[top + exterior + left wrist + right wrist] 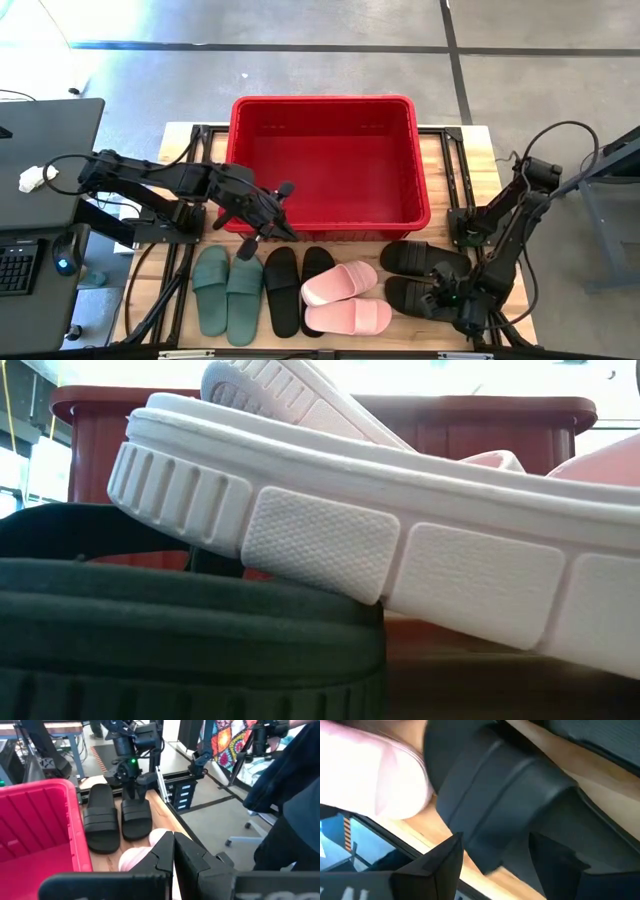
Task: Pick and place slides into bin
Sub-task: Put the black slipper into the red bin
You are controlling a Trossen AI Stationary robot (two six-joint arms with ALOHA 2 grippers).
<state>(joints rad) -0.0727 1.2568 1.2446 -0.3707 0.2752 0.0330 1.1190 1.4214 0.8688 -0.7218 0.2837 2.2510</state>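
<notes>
The red bin (325, 165) stands at the table's far middle and holds nothing. In front of it lie a sage green pair (228, 288), a black pair (283, 292), a pale pink pair (345, 300) and a second black pair (422, 275). One pink slide (400, 540) rests partly on a dark slide (180, 620). My left gripper (268, 228) is shut and empty by the bin's near left corner. My right gripper (452, 303) is open, low over the near slide of the right black pair (505, 805), with one finger off its near edge and the other over the slide itself. My right gripper comes at the near black slide from above, and the slide's strap (490, 845) fills the gap between its two fingers (440, 865). I cannot tell whether the fingers touch it. The slide lies flat on the table.
The bin's near wall (330, 228) stands close behind the row of slides. The left arm's base (150, 215) and the right arm's base (470, 225) flank the bin. A desk with a keyboard and mouse (40, 260) stands left of the table.
</notes>
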